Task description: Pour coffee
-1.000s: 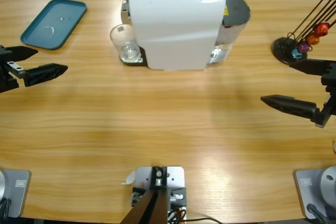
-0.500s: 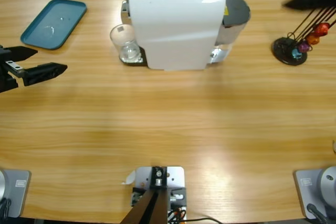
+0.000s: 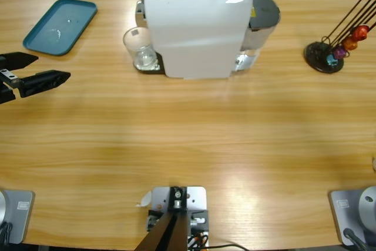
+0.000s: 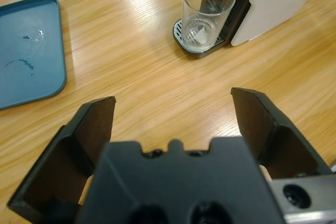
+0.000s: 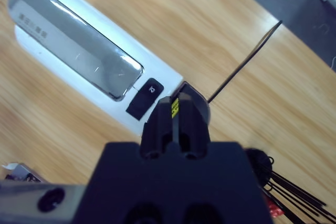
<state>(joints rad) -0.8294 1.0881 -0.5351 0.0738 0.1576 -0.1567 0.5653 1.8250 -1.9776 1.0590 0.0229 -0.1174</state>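
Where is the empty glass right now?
In the high view, the glass stands on the drip tray at the white coffee machine's left side, right of the teal tray.

The right hand (image 5: pixel 176 129) is outside the high view. The coffee machine (image 3: pixel 194 27) hides the back of the glass (image 3: pixel 140 48) and most of the dark tank behind it. Beside the machine, the capsule stand's (image 3: pixel 329 56) rods run off the edge; its capsules are at least four.

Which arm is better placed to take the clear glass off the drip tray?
Left, probably. The left gripper has its jaws wide open and points at the clear drinking glass on the white coffee machine's drip tray. The right gripper is above that machine, out of the high view.
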